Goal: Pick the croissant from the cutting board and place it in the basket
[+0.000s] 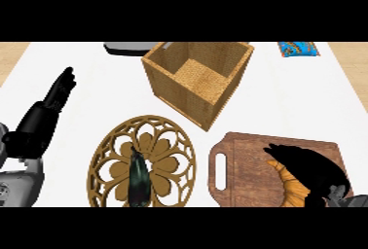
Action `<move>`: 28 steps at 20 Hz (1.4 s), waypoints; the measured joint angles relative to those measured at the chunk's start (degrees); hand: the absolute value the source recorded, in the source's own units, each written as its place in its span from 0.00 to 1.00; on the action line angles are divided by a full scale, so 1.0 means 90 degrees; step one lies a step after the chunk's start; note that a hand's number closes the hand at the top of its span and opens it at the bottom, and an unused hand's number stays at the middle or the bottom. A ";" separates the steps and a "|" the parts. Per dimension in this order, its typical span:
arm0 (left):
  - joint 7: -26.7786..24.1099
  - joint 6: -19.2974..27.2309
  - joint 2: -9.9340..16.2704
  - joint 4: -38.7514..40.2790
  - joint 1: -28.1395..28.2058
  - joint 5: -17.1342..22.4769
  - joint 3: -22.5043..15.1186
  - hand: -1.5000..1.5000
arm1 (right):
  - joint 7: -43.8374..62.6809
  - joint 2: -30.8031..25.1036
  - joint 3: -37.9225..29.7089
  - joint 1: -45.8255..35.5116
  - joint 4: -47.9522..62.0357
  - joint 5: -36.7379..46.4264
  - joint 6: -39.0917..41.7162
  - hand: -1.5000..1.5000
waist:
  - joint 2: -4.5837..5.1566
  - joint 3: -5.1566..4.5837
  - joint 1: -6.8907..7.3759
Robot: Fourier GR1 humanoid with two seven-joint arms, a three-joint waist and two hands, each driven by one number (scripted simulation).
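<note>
An orange-brown croissant (289,187) lies on the brown wooden cutting board (244,155) at the lower right. My right hand (313,168) lies over the croissant with its fingers curved along it, and it hides the croissant's right side. The square woven basket (188,92) stands open at the upper middle, beyond the board. Over the white counter at the far left, my left hand (46,109) rests open with its fingers pointing up.
A round carved wooden trivet (161,168) at the lower middle carries a dark elongated vegetable (138,177). A grey flat object (129,48) lies behind the basket at the back. A blue packet (298,48) sits at the back right.
</note>
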 measured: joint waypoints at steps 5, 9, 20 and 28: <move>-0.0187 -0.0166 -0.0062 0.0377 -0.0194 -0.0107 0.0214 0.50 | -0.0338 0.0067 -0.0220 0.0183 0.0208 0.0373 0.0020 0.00 | 0.0002 -0.0001 -0.0006; -0.0132 -0.0287 -0.0167 0.0304 -0.0187 -0.0152 0.0297 0.50 | -0.0471 0.0376 -0.0229 0.0178 0.0494 0.0772 -0.0035 0.00 | 0.0002 -0.0001 0.0004; -0.0149 -0.0329 -0.0433 0.0108 -0.0004 -0.0448 0.0360 0.50 | -0.1076 0.0771 -0.0532 0.0188 0.0966 0.1340 -0.0412 1.00 | -0.0055 -0.0057 0.0019; -0.0054 -0.0451 -0.0394 0.0221 -0.0199 -0.0439 0.0491 0.50 | -0.1257 0.1013 -0.0730 0.0014 0.1395 0.1782 -0.1118 1.00 | -0.0095 -0.0088 0.0020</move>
